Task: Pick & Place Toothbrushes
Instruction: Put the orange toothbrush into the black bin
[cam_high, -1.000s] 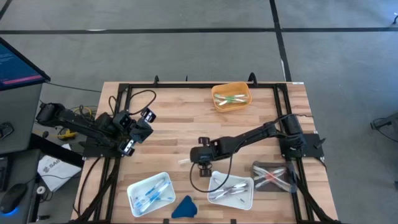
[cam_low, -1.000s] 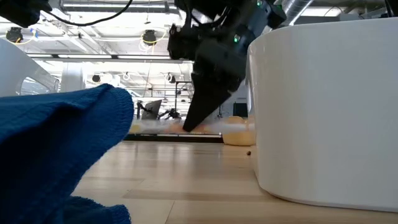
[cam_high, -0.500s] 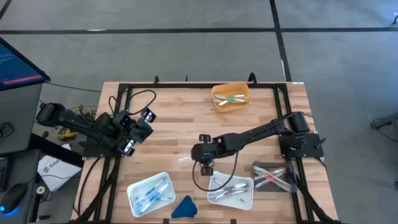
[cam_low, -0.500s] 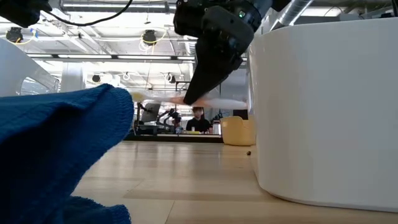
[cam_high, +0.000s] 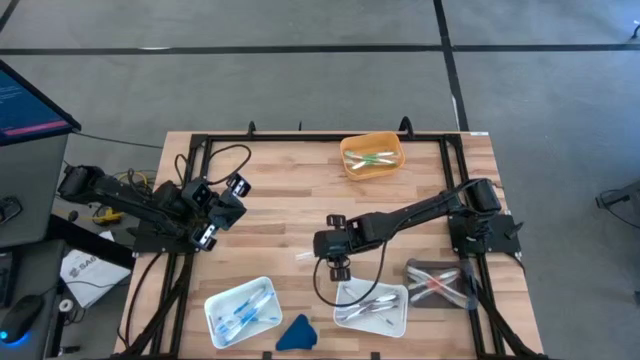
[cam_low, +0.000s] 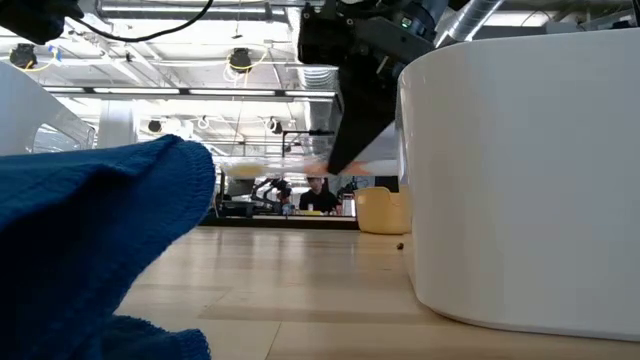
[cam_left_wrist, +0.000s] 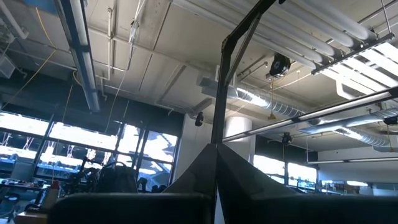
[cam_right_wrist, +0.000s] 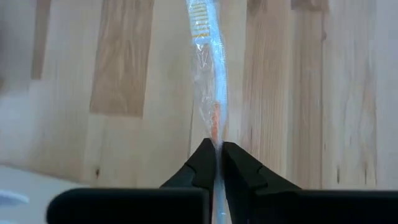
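An open industrial lab or workshop hall: a bare concrete floor (cam_high: 300, 90) surrounds the wooden surface (cam_high: 290, 190), exposed ducts (cam_left_wrist: 267, 99) and strip lights (cam_low: 180, 62) run overhead, and a monitor (cam_high: 25, 100) stands at nine o'clock.

The table (cam_high: 280, 180) is pale, matt wood planking with visible grain. The toothbrush (cam_right_wrist: 210, 81) sits in clear, crinkled, glossy plastic wrap. The near white tray (cam_low: 520, 170) looks like smooth plastic; the blue lump (cam_low: 90, 250) is ribbed knitted cloth. The far yellow bin (cam_high: 372, 156) looks like opaque plastic.
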